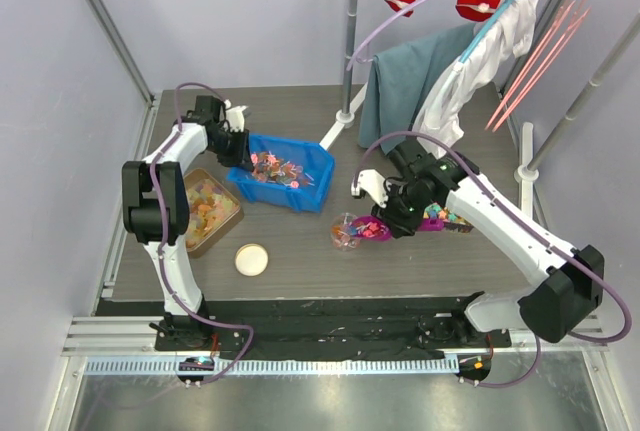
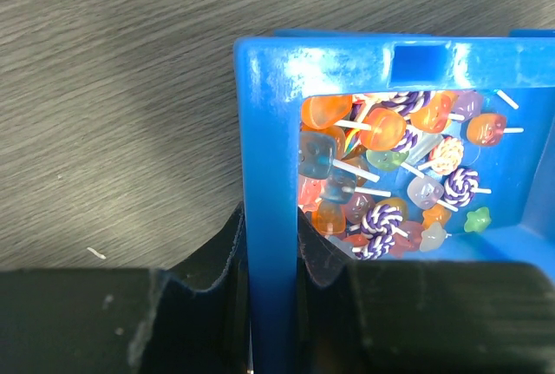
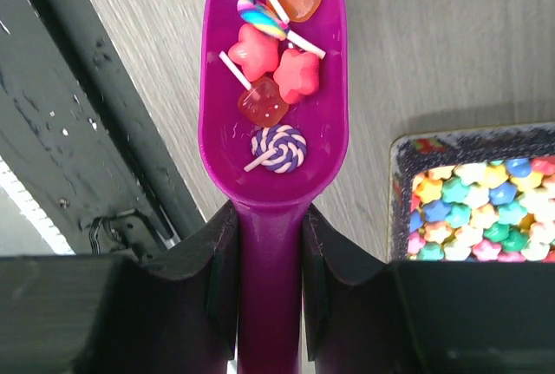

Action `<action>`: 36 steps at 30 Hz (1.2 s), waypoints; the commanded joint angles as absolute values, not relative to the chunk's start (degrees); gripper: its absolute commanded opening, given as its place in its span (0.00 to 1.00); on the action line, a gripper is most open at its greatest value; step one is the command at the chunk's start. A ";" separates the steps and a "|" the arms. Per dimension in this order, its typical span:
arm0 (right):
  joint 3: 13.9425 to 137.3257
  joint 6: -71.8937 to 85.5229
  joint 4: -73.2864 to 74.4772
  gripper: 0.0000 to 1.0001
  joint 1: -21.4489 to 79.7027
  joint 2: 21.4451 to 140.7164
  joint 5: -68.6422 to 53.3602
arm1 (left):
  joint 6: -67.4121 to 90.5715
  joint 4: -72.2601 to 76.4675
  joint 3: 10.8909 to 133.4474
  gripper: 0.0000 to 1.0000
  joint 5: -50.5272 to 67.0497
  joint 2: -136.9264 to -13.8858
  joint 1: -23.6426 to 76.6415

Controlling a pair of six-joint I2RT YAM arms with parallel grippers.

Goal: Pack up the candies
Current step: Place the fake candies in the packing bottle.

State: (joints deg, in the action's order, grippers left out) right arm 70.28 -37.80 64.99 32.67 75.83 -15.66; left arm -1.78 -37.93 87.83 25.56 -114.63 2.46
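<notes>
The left gripper (image 2: 270, 226) is clamped on the near wall of a blue bin (image 2: 269, 131), one finger outside and one inside, a hold that appears meant to steady the bin for scooping. The bulk of the candies (image 2: 390, 166), tiny stick lollipops and moulded sweets in orange, purple and clear blue, lie heaped in the bin's bottom. Across the table (image 1: 400, 271), the right gripper (image 3: 269, 218) is closed tight around the handle of a purple scoop (image 3: 273, 140) carrying a small load of red, pink and blue pieces. The scoop's tip sits over the rim of a clear cup (image 1: 345, 234), so a pour looks to be the step in hand. A box of pastel star sweets (image 3: 473, 205) stands just beside the scoop. A round lid (image 1: 251, 259) lies near a tan tray of orange-yellow gummies (image 1: 205, 209), well apart from the cup, presumably awaiting the packing's end.
</notes>
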 commanded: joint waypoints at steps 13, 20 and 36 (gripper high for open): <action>77.69 -35.07 66.71 0.01 35.95 84.20 -5.71 | -1.58 -37.35 88.86 0.00 26.98 -114.79 1.76; 79.02 -36.56 69.17 0.01 36.65 83.76 -5.27 | -1.41 -37.27 88.95 0.00 26.98 -114.79 1.67; 87.08 -35.69 61.35 0.01 37.00 85.85 -0.62 | -1.67 -37.00 89.03 0.00 25.85 -113.29 1.76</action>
State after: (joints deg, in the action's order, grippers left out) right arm 78.85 -36.49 66.74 36.71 83.96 -4.32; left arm -1.74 -37.93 87.83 25.58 -114.63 2.44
